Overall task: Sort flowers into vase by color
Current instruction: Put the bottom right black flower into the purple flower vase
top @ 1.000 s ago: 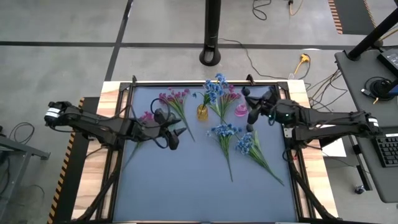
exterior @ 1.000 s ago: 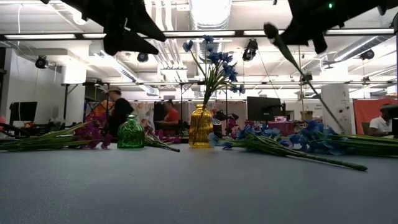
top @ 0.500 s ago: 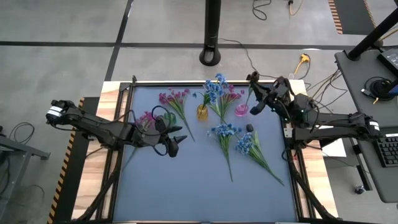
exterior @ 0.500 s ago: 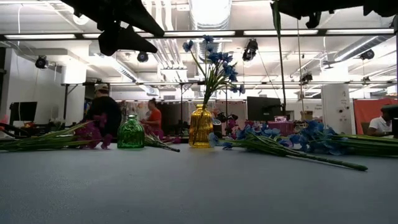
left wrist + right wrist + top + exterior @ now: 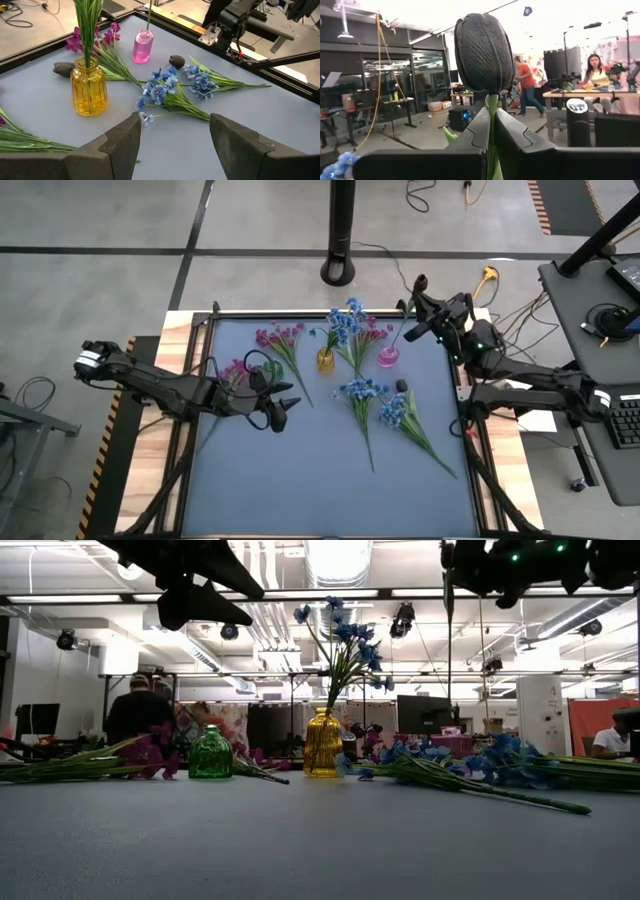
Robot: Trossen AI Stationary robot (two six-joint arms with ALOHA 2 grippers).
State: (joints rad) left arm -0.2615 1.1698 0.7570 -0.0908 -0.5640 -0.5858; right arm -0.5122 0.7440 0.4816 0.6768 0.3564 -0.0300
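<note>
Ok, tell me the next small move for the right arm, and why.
Probably lower it straight down. The right gripper is shut on the stem of a dark tulip bud, held upright above the pink vase, and in the left wrist view the stem already reaches the vase's neck. Sinking it deeper before letting go should keep it from tipping out. The left gripper waits open over the table.

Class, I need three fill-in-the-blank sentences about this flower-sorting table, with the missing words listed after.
1. The right end effector is shut on a dark ____-shaped bud's stem.
2. The yellow vase already holds ____ flowers.
3. The stem held by the right arm hangs into the ____ vase.
Missing words: tulip; blue; pink
</note>
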